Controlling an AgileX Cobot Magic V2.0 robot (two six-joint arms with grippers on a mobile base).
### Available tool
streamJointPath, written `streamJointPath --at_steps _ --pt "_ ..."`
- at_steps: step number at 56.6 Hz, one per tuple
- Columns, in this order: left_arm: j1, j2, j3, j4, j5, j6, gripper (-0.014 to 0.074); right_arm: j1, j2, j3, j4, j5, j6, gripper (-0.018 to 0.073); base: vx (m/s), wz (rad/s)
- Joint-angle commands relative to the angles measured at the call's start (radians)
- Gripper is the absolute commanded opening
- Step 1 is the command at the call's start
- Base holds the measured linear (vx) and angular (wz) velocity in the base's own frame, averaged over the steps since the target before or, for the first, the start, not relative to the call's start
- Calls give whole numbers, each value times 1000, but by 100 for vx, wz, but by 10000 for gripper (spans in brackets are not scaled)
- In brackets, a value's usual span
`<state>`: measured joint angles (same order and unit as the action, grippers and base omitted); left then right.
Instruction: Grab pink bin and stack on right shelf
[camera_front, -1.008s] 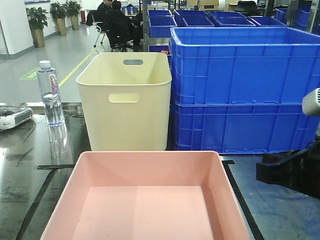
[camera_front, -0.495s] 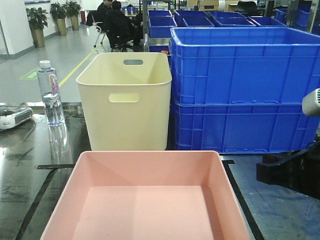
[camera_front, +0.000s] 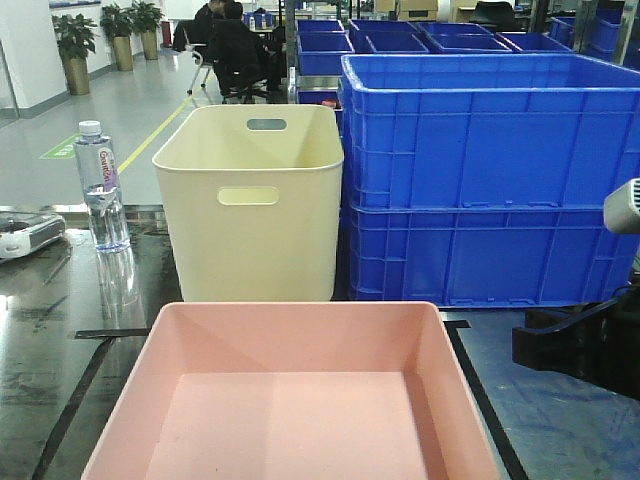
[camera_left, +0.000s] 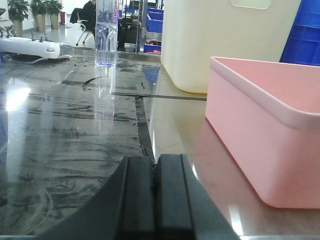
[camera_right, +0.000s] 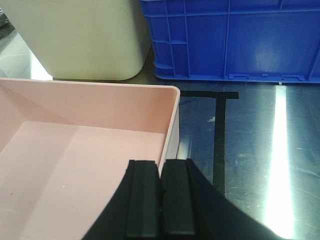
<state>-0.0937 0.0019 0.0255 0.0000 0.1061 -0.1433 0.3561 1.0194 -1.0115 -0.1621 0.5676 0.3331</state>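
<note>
The pink bin (camera_front: 290, 400) sits at six o'clock in the front view, on the dark glossy shelf (camera_front: 60, 340) with black tape lines (camera_front: 110, 333) at its corners. Directly behind it at twelve o'clock stands the cream bin (camera_front: 250, 205), and at two o'clock two stacked blue crates (camera_front: 490, 180). A water bottle (camera_front: 102, 185) stands at ten o'clock.

The left gripper (camera_left: 154, 200) rests low over the shelf, its fingers pressed together on nothing, with the bin at its three o'clock, apart from it. The right gripper (camera_right: 160, 200) also has its fingers together and empty; it seems to hover over the bin's right wall (camera_right: 172, 125), though contact is hard to judge.
</note>
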Motion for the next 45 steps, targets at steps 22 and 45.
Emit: streamJointPath --at_steps 22,45 --pt "2 21 10 0 -83 -10 -8 -299 -446 586 137 -580 -309 33 0 0" --pt "2 21 10 0 -83 -10 -8 -430 -1056 1039 116 -480 -315 33 0 0"
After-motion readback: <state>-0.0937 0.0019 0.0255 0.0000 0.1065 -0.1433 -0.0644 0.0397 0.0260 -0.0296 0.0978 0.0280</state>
